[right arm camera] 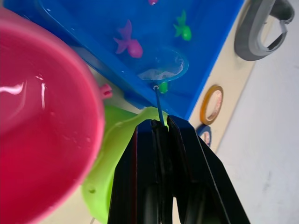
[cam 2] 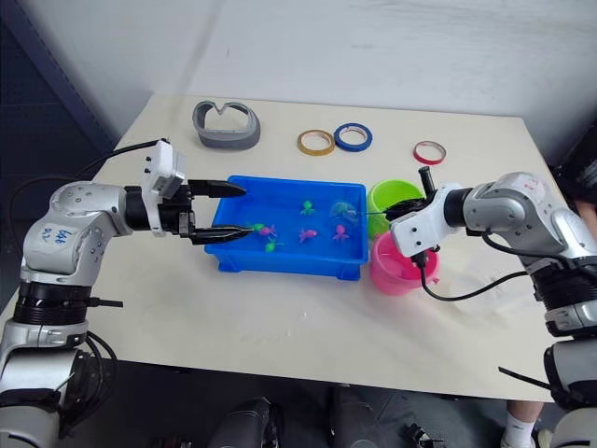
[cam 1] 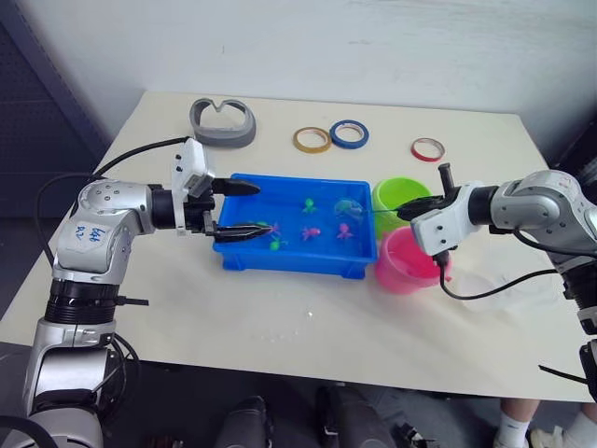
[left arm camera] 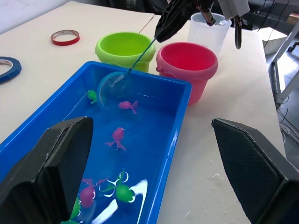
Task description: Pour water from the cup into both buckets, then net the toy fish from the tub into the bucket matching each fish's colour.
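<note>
The blue tub (cam 1: 294,266) holds water and several toy fish, among them a pink fish (cam 1: 311,232) and a green fish (cam 1: 307,202). My right gripper (cam 1: 408,211) is shut on the thin handle of the net (cam 1: 348,207). The net's hoop dips into the tub's right end, beside a green fish (right arm camera: 163,87). The green bucket (cam 1: 401,196) and the pink bucket (cam 1: 406,261) stand just right of the tub, under that gripper. Right of the buckets stands the clear cup (left arm camera: 210,32). My left gripper (cam 1: 244,210) is open over the tub's left end and holds nothing.
A grey curved object (cam 1: 222,122) lies at the table's far left. Along the far side lie a yellow tape ring (cam 1: 312,140), a blue tape ring (cam 1: 348,133) and a red tape ring (cam 1: 427,148). Bare tabletop runs in front of the tub.
</note>
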`<state>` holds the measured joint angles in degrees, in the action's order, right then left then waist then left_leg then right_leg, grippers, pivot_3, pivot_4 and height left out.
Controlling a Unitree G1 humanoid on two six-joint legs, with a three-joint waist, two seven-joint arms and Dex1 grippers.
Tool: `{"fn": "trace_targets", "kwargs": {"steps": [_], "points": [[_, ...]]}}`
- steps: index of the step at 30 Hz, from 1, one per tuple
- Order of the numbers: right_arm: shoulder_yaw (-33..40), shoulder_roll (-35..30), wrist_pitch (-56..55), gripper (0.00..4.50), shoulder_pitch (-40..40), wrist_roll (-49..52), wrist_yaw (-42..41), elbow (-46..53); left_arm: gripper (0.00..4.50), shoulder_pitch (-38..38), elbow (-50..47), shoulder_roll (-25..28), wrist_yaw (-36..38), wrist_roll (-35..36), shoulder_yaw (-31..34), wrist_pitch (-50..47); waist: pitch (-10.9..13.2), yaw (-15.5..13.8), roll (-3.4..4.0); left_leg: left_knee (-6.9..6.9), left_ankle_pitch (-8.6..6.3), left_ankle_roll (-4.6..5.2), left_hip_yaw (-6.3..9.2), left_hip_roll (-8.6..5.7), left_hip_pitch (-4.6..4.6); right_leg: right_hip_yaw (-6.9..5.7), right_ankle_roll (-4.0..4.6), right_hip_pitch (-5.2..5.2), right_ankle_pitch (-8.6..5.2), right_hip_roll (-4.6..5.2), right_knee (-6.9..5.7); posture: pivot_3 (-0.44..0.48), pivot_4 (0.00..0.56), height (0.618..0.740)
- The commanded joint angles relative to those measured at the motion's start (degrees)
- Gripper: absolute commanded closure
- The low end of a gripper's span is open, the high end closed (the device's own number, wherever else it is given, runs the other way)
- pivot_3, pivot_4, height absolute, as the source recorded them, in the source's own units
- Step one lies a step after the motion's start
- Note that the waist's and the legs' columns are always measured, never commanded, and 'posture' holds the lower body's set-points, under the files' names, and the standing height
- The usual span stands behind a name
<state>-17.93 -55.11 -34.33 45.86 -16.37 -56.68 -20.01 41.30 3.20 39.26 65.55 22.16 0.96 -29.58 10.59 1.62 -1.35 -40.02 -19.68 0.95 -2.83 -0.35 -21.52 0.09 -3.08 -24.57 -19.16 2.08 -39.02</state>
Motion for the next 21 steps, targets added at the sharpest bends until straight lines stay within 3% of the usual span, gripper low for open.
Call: {"fn": "trace_targets", "kwargs": {"steps": [1, 4, 11, 16, 21], "points": [[3.4, 0.2, 9.2, 4.50, -2.5, 6.9, -4.3, 5.8, 0.05, 1.2, -1.3, 0.2, -0.2, 0.9, 0.5, 0.2, 0.0, 0.0, 0.00, -0.01, 0.00, 0.00, 0.00, 0.00, 0.00, 0.00, 0.00, 0.00, 0.00, 0.00, 0.00, 0.000, 0.150, 0.740], [4.6, 0.5, 16.5, 4.50, -5.3, 10.2, -6.4, 10.8, 0.05, 1.5, -1.2, 0.1, -0.2, 1.0, 0.4, 0.2, 0.0, 0.0, 0.00, -0.02, 0.00, 0.00, 0.00, 0.00, 0.00, 0.00, 0.00, 0.00, 0.00, 0.01, -0.01, 0.000, 0.150, 0.740], [10.7, 2.0, 55.6, 4.50, -10.0, 24.7, -9.3, 23.4, 0.05, 2.6, 0.4, 0.0, 0.7, 0.6, -0.2, 1.3, 0.0, -0.1, 0.00, -0.02, 0.00, 0.00, 0.04, 0.01, 0.00, -0.02, 0.00, 0.01, 0.00, 0.01, -0.02, 0.000, 0.150, 0.740], [14.9, 2.1, 77.6, 4.50, -10.6, 33.9, -8.7, 28.4, 0.05, 3.3, 2.0, -0.5, 1.3, 0.3, -0.8, 2.6, 0.0, -0.1, 0.00, -0.01, -0.01, 0.01, 0.05, 0.01, 0.00, -0.04, 0.00, 0.01, 0.00, 0.02, -0.01, 0.000, 0.150, 0.740], [19.6, 3.1, 86.9, 4.50, -11.8, 40.6, -6.6, 30.7, 0.05, 4.4, 3.9, -1.2, 1.8, 0.0, -1.7, 4.0, 0.0, -0.2, 0.00, 0.01, -0.02, 0.02, 0.07, 0.01, -0.02, -0.05, 0.00, 0.02, 0.00, 0.02, 0.03, 0.000, 0.150, 0.740]]}}
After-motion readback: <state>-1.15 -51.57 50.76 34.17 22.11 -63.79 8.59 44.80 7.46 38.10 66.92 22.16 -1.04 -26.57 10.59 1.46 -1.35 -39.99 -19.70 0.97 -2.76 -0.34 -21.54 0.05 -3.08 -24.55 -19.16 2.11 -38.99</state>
